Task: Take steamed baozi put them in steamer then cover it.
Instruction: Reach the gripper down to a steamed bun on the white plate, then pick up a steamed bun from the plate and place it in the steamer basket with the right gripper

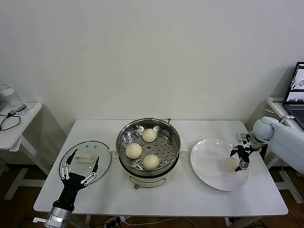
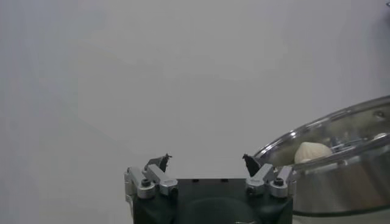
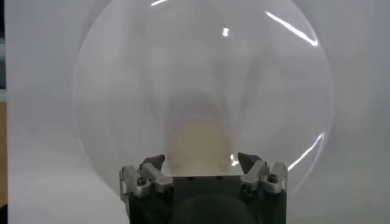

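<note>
The shiny steamer (image 1: 124, 134) stands mid-table with three cream baozi on its perforated tray: one at the back (image 1: 149, 135), one on the left (image 1: 134, 150), one at the front (image 1: 151, 161). A fourth baozi (image 1: 232, 165) lies on the white plate (image 1: 209, 161) to the right. My right gripper (image 1: 237, 161) is low over the plate, open, with that baozi (image 3: 196, 137) between its spread fingers and not touching them. My left gripper (image 1: 86, 156) is open and empty over the glass lid (image 1: 102, 156). The left wrist view shows the steamer (image 2: 341, 176) and one baozi (image 2: 312, 152).
The glass lid with its white handle lies flat left of the steamer. A side table with a small appliance (image 1: 9, 97) stands far left. A laptop (image 1: 297, 90) sits on a table at far right. The plate (image 3: 122, 73) fills the right wrist view.
</note>
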### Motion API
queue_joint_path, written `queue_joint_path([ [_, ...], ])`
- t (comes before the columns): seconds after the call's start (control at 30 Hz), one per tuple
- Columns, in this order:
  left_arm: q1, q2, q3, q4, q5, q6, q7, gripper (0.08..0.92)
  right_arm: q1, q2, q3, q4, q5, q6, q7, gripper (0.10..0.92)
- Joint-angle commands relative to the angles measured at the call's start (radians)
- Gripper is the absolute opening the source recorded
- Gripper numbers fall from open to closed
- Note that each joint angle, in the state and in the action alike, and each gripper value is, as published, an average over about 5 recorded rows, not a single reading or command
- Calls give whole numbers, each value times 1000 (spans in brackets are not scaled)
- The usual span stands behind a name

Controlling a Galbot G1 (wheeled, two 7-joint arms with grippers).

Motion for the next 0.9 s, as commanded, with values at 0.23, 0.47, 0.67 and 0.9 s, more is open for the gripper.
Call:
queue_joint_path([
  [0.23,-1,0,-3,-3,-1,1,0,823,8,15,19,-13,-9,3,-10,699],
  [0.47,-4,4,1,-7,-1,3,0,823,262,28,-65,53,34,11,-148,673],
  [0.67,-9,9,9,-6,-1,3,-1,823,589,131,-284,158,219,-6,-225,680],
  [0.9,-10,14,15,-9,0,4,-1,823,771,300,-442,308,452,-86,-196,687],
])
